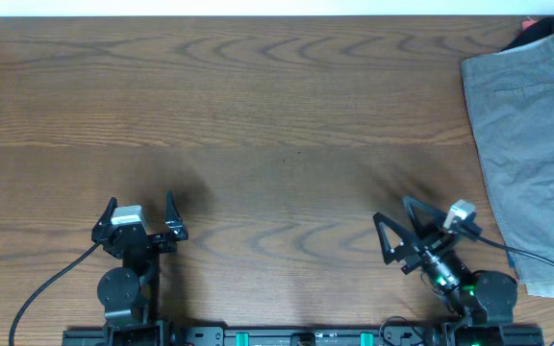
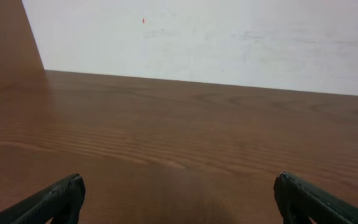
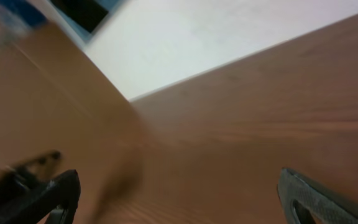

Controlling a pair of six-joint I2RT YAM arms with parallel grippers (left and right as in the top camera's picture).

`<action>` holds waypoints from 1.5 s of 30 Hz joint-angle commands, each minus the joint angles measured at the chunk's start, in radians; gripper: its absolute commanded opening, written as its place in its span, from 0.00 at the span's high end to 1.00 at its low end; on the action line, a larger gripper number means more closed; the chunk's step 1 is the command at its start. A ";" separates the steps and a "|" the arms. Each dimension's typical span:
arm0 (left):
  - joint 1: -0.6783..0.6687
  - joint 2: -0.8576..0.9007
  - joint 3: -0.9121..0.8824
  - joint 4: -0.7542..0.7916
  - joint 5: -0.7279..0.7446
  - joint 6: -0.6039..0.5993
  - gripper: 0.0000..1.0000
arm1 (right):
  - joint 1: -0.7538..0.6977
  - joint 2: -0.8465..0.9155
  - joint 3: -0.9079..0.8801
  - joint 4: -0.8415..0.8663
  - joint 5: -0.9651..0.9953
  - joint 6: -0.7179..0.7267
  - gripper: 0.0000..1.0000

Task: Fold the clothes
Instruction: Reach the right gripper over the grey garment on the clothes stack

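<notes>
Wooden counter [image 1: 277, 115] carrying light grey shorts [image 1: 532, 144], spread flat at its right edge. The shorts lie ahead and to the right of the right gripper [image 1: 392, 210], well apart from the left gripper [image 1: 141, 201]. Both pairs of jaws stand wide apart, holding nothing.

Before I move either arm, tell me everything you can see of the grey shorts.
The shorts are light grey woven cloth with a stitched pocket seam. They lie spread flat on the wooden table at its far right, partly cut off by the overhead frame. A dark garment peeks out at their far end. Neither arm's jaws touch them.
</notes>
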 commanded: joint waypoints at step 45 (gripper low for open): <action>0.004 0.002 -0.011 -0.042 0.007 0.019 0.02 | -0.136 1.982 1.744 -0.757 0.967 -0.857 0.01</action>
